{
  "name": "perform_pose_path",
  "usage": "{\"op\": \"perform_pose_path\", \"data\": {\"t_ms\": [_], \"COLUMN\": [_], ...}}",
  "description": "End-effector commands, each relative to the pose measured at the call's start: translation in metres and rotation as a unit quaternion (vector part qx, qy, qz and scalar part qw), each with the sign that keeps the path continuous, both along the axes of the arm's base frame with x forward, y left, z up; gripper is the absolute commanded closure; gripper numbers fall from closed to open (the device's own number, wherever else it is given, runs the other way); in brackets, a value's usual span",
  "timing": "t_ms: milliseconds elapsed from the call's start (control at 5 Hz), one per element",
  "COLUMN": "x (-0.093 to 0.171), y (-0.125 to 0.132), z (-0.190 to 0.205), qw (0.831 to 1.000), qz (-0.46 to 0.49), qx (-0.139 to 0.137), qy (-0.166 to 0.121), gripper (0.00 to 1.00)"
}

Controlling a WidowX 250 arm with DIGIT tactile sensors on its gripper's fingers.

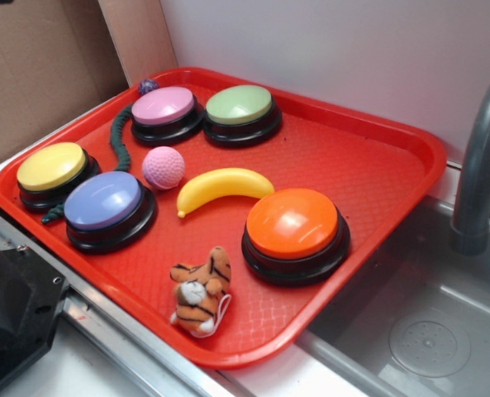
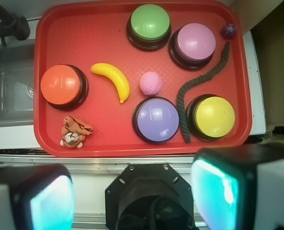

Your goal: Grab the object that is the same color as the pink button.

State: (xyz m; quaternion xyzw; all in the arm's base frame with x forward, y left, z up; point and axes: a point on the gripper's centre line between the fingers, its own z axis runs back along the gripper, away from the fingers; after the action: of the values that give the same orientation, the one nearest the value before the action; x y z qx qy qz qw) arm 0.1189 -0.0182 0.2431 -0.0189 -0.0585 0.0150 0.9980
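From my seat the wrist camera looks straight down on the red tray (image 2: 51, 28), and the pincer (image 2: 132, 191) sits low in that picture with its two pads spread wide apart, holding nothing. I find the pink ball (image 1: 163, 168) resting on the tray between the banana (image 1: 221, 187) and the green rope (image 1: 121, 136), just beside the lavender-blue button (image 1: 106, 207). The pink button (image 1: 165, 112) stands behind it toward the back rim, next to the green button (image 1: 240, 111). The orange button (image 1: 294, 231) and tiger plush (image 1: 202, 289) lie apart from the ball
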Motion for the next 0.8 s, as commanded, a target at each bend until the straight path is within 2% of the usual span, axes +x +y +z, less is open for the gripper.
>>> {"op": "perform_pose_path", "data": {"t_ms": [0, 200, 600], "x": [0.000, 0.018, 0.069], "y": [0.000, 0.003, 0.024], "z": [0.000, -0.008, -0.045], "qw": [1.000, 1.000, 0.994], "qz": [0.000, 0.019, 0.086], "qx": [0.000, -0.002, -0.028], "qy": [0.000, -0.007, -0.056], "gripper": [0.00, 0.00, 0.00]}}
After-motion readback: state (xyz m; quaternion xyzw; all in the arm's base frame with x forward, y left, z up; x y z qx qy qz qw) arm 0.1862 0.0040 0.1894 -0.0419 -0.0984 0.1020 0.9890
